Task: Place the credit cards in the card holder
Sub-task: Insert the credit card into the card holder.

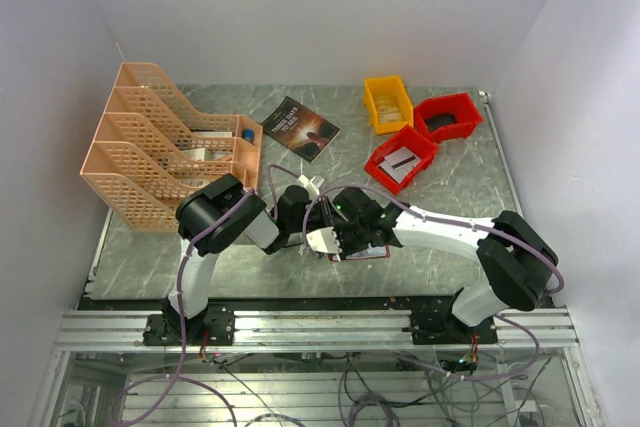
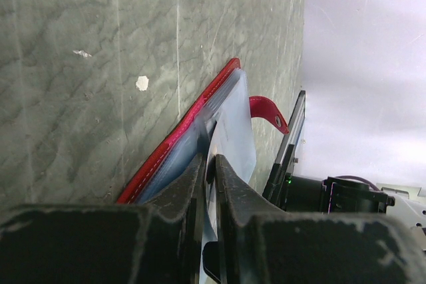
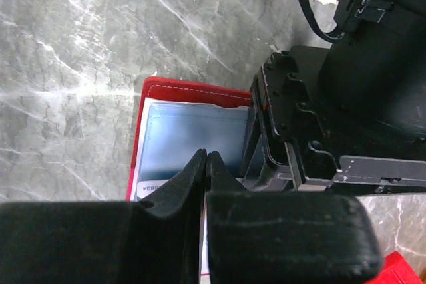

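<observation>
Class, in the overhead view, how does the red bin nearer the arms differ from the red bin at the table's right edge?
Contents: the nearer red bin holds a pale flat piece with a dark strip; the far red bin holds a dark lump. Place: the nearer red bin sits closer to the arms, further left; the far red bin sits further back. Both are red and open-topped.
</observation>
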